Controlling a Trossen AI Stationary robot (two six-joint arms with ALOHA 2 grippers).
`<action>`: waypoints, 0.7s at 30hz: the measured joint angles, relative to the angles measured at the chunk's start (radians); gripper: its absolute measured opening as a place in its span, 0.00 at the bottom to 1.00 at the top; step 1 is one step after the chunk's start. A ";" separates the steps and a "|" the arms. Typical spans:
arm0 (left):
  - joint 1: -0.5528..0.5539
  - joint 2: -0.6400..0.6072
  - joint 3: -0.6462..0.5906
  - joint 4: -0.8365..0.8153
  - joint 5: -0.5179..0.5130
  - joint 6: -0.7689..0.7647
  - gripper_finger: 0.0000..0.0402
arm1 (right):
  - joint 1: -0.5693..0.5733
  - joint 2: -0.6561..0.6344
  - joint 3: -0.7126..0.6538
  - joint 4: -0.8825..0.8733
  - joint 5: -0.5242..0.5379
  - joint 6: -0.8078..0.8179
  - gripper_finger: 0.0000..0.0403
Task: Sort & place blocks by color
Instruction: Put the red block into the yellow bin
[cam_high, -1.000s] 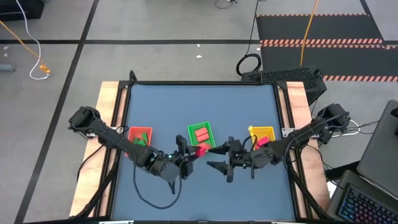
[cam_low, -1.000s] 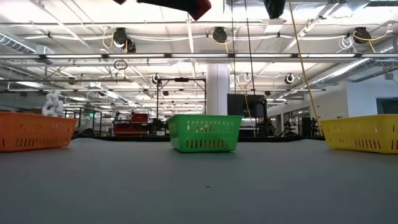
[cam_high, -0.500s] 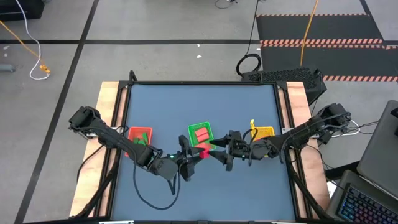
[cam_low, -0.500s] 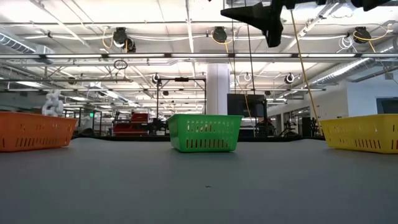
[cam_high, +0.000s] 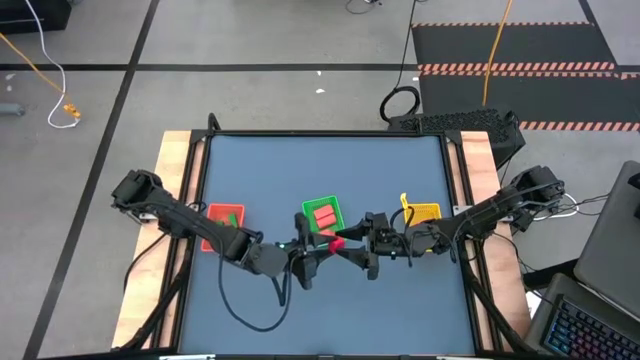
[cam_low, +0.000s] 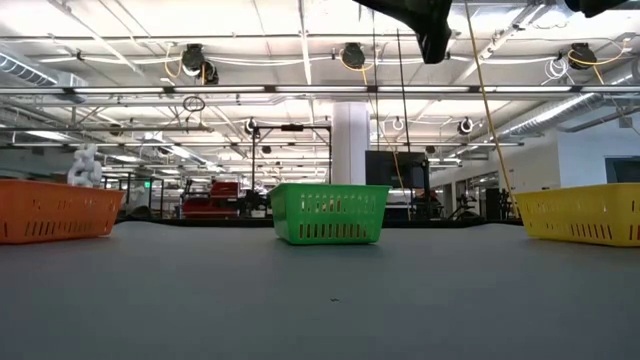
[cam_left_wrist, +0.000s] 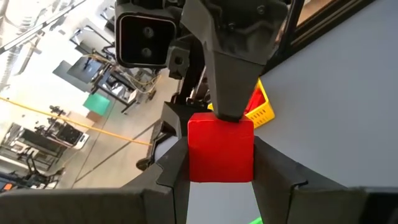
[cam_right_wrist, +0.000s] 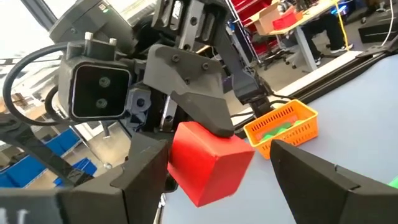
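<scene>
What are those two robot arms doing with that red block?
They are passing it from one arm to the other, up in the air above the table. The left gripper grips the red block between its fingers, and the right gripper has its open fingers around the same block. Behind them sit an orange tray, a green tray and a yellow tray.

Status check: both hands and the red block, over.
Left hand shut on red block, held above the table. Right hand open, fingers either side of the block, not closed. Nothing in the way.
</scene>
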 joint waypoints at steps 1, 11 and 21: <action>0.002 0.000 0.000 0.003 0.004 0.000 0.32 | 0.000 0.000 0.000 0.002 0.000 -0.002 0.68; 0.012 0.000 0.000 0.005 0.008 0.022 0.32 | -0.006 0.000 0.000 0.004 -0.021 -0.010 0.54; 0.021 0.000 0.000 0.009 0.015 0.017 0.63 | -0.014 0.000 0.000 0.004 0.021 -0.074 0.30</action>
